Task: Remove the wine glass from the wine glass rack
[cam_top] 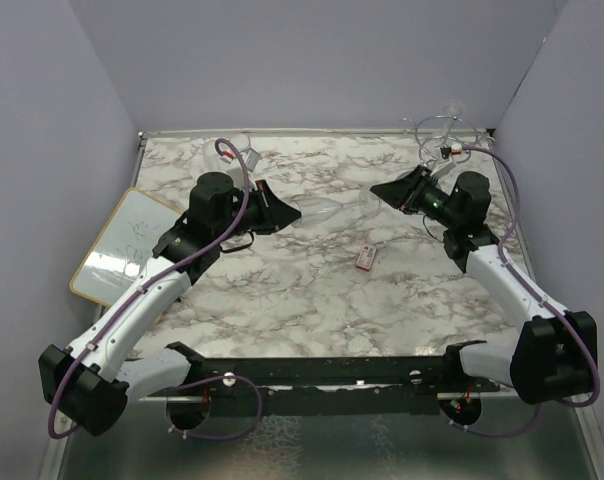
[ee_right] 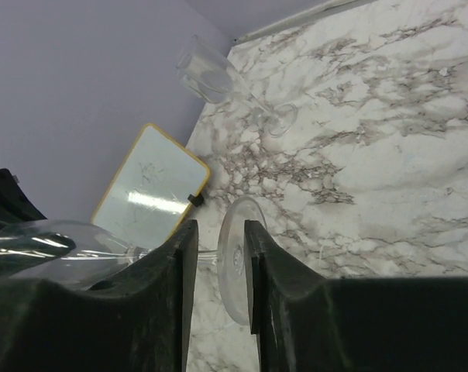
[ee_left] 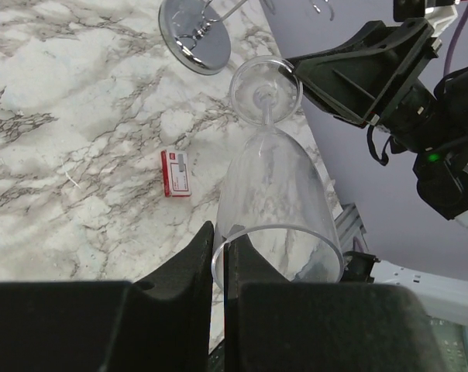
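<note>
Pale lilac walls close in a marble-patterned table. From above, the wine glass rack stands in the upper right corner of the frame. The wine glass is already off it and hangs on its side in mid-frame, above the table and between the two arms. The left gripper meets it from the left and the right gripper from the right. A whiteboard lies at the left edge, and a small red box sits below the glass.

In the left wrist view, at bottom centre, the left fingers are pinched together on the rim of the bowl. The stem points up-frame to the foot, which sits at the tip of the other gripper. The rack's shiny round base shows at top centre.

In the right wrist view, low in the frame, the right fingers stand apart with the foot between them. A gap shows on the foot's left side, so they do not appear to clamp it. A second glass stands on the table at the top.

The risk is a drop. With only the thin rim pinched, the long glass could swing down or slip onto the hard marble. The right fingers could also catch the foot when they pull away.
</note>
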`<move>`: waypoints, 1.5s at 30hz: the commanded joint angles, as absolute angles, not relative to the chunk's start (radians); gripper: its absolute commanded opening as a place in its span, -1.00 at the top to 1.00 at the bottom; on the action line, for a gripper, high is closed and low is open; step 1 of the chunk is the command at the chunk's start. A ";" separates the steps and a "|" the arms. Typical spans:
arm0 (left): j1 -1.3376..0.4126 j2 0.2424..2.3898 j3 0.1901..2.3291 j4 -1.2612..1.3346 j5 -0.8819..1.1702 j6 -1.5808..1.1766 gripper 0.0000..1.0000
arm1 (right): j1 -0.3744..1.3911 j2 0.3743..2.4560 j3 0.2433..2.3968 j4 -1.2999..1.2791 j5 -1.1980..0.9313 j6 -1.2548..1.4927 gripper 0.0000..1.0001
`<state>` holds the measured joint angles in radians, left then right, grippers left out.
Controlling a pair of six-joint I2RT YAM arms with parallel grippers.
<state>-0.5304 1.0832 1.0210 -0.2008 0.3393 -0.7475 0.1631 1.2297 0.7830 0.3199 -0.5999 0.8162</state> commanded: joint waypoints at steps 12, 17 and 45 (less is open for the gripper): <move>-0.532 1.224 1.324 -0.504 0.097 -0.492 1.00 | 0.158 1.129 0.893 -0.041 -0.444 0.437 -0.37; -0.531 1.379 1.509 -0.661 0.022 -0.385 1.00 | 0.157 1.028 0.898 -0.083 -0.368 0.360 -0.50; -0.409 2.036 2.192 -1.048 -0.183 -0.121 1.00 | 0.158 0.902 0.877 -0.166 -0.333 0.305 -0.53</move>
